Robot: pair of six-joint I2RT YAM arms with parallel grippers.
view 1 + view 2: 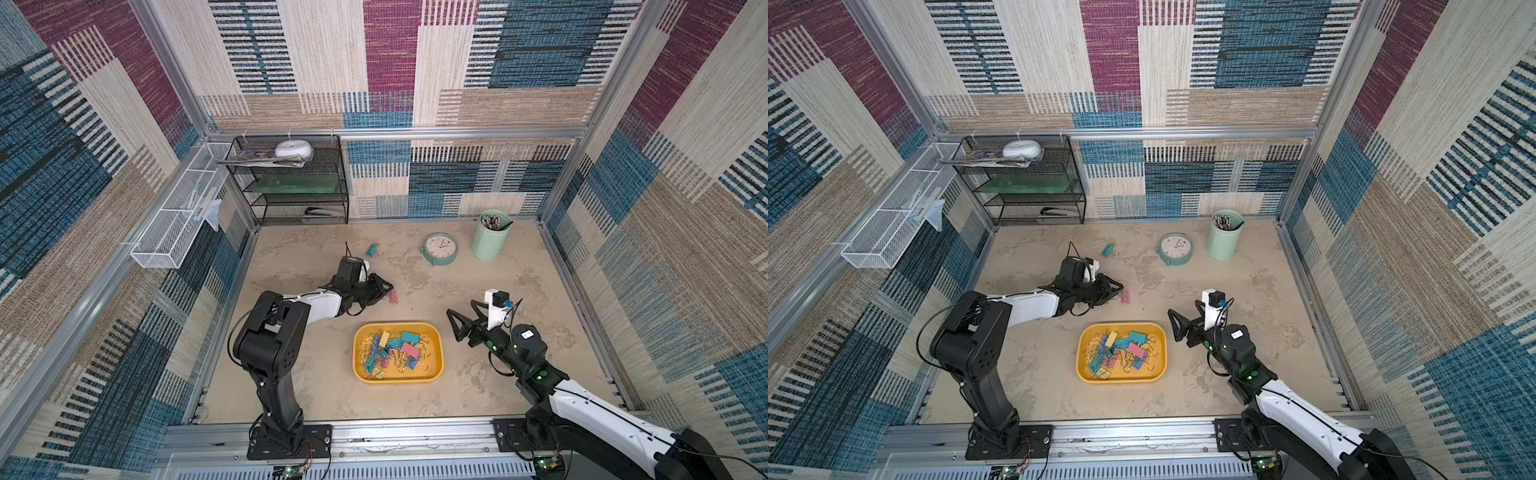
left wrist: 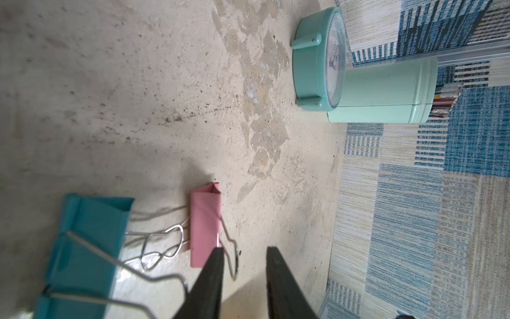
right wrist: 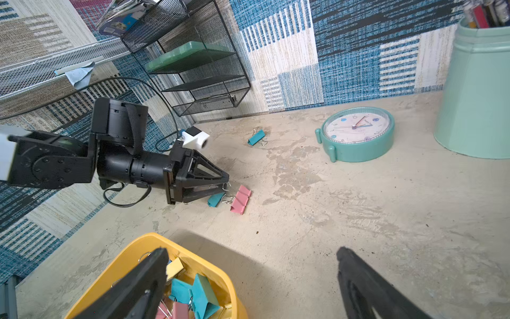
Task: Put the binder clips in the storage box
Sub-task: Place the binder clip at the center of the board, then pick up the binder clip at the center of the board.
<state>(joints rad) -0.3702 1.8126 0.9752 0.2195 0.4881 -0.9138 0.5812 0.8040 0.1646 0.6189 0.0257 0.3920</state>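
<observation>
1. Hovering at lower right in a top view, the right gripper (image 1: 453, 325) had jaws wide apart.
2. The storage box (image 1: 399, 379), lower centre, held heaped binder clips (image 1: 395, 351).
3. The left gripper (image 1: 387, 293), jaws apart, stood at a pink clip (image 1: 393, 296), mid-frame.
4. A teal clip (image 1: 371, 249) lay alone above it.

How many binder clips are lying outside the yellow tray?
3. A pink clip and a teal clip lie by the left gripper tips; a second teal clip lies near the clock. The arm may hide more.
</observation>
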